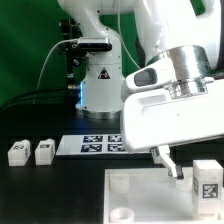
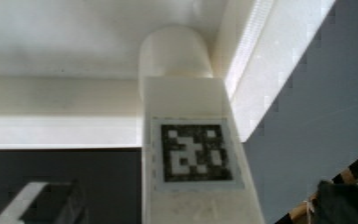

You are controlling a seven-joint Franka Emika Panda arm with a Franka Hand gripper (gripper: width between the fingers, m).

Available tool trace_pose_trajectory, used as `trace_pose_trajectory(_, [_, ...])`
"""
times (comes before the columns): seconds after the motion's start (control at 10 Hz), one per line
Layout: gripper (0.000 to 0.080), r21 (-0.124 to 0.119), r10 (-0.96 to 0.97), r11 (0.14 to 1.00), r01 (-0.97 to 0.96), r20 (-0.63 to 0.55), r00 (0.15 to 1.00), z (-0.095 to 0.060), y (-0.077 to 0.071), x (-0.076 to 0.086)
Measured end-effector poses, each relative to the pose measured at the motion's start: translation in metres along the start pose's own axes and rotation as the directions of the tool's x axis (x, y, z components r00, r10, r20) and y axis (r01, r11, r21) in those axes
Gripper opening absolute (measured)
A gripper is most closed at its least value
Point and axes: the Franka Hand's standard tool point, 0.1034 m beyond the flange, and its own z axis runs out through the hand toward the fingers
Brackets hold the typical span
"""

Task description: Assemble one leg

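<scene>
The white Franka arm (image 1: 165, 75) looms over the exterior view's right side of the black table (image 1: 50, 190). Its gripper (image 1: 176, 170) hangs low above a large flat white square panel with round corner sockets (image 1: 150, 195). One dark finger (image 1: 168, 162) slants down toward the panel. The other is hidden from where I stand, but the jaws are apart.

Just beside that finger, toward the exterior view's right, stands the small white plastic rectangular leg block (image 1: 207, 183), upright, with its black-and-white square tag facing the camera. It sits over the panel's right part, but I can't make out whether it touches the panel or the finger.

From the wrist view, a leg of the same kind fills the middle of the frame. Its tag is turned to the lens and its rounded end lies against pale panel surfaces. It is too close and too blurred to show any grip.

Well apart, at the exterior view's left, two more small white tagged blocks (image 1: 17, 152) (image 1: 43, 151) sit side by side on the table. Between them and the arm lies the thin flat white marker board (image 1: 95, 145). Behind it rises the arm's base (image 1: 100, 85), which has a blue glow low on it.
</scene>
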Motion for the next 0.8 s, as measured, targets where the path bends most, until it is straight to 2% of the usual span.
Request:
trace_pose_trajectory(0.4, [0.0648, 0.0, 0.0, 1.0, 0.0, 0.002, 1.0, 0.0, 0.0, -0.001])
trace_pose_trajectory(0.5, [0.0648, 0.006, 0.014, 1.0, -0.014, 0.017, 1.0, 0.001, -0.002, -0.002])
trace_pose_trajectory(0.6, [0.0648, 0.037, 0.162, 0.985, -0.168, 0.132, 0.978, 0.001, -0.013, 0.0])
trace_pose_trajectory(0.7, [0.0648, 0.042, 0.181, 0.981, -0.188, 0.132, 0.974, -0.005, -0.015, 0.018])
trace_pose_trajectory(0.8, [0.0648, 0.046, 0.201, 0.976, -0.212, 0.169, 0.965, -0.002, -0.014, 0.017])
